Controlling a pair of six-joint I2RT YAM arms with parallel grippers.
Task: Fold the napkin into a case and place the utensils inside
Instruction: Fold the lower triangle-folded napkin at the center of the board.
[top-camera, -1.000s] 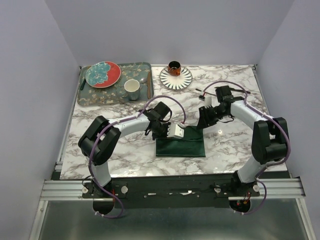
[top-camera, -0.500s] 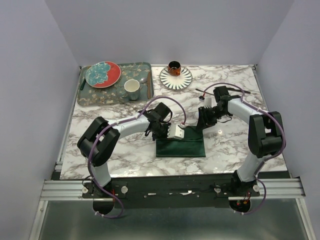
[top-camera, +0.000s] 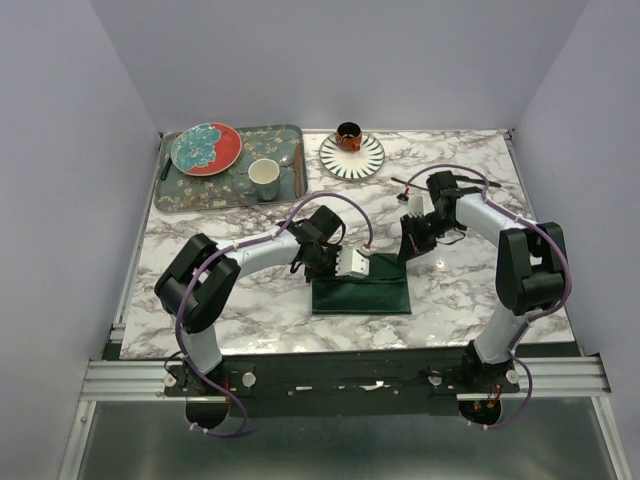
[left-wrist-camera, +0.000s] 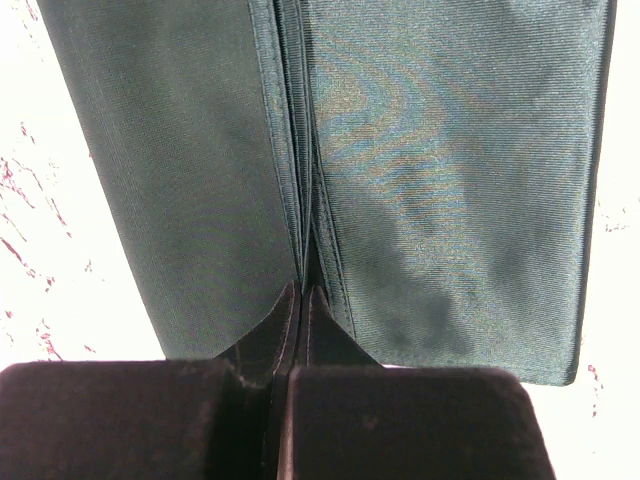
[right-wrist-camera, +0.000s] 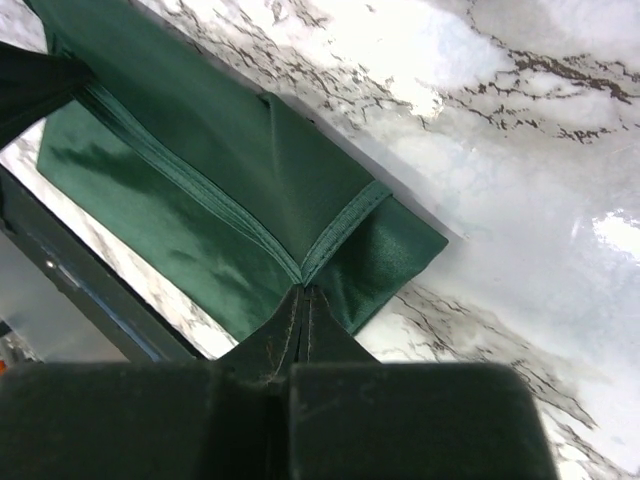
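Left gripper (left-wrist-camera: 303, 296): fingers pressed together, pinching the stacked hem edges of the napkin (top-camera: 362, 290) at its far left part, where two flaps meet along a middle line. Right gripper (right-wrist-camera: 303, 298): likewise clenched, nipping the cloth at its far right corner, at the point where two hemmed edges meet at an angle. Napkin: dark green, faintly shiny, folded to a rectangle, lying on the table (top-camera: 200, 300) near the front edge, midway between the two arms. Its fold line runs straight away from the left wrist camera, with a flap to either side. Table: white marble pattern with grey veins. Tray (top-camera: 292, 133): floral, rectangular, at the far left corner, well apart from the napkin. It carries a red plate (top-camera: 205, 148) with a teal pattern, a white mug (top-camera: 264, 178), and a spoon (top-camera: 287, 160) just beside the mug. Striped plate (top-camera: 355, 158): round, just right of the tray, bearing a small dark-and-orange cup (top-camera: 348, 132) at its far rim.
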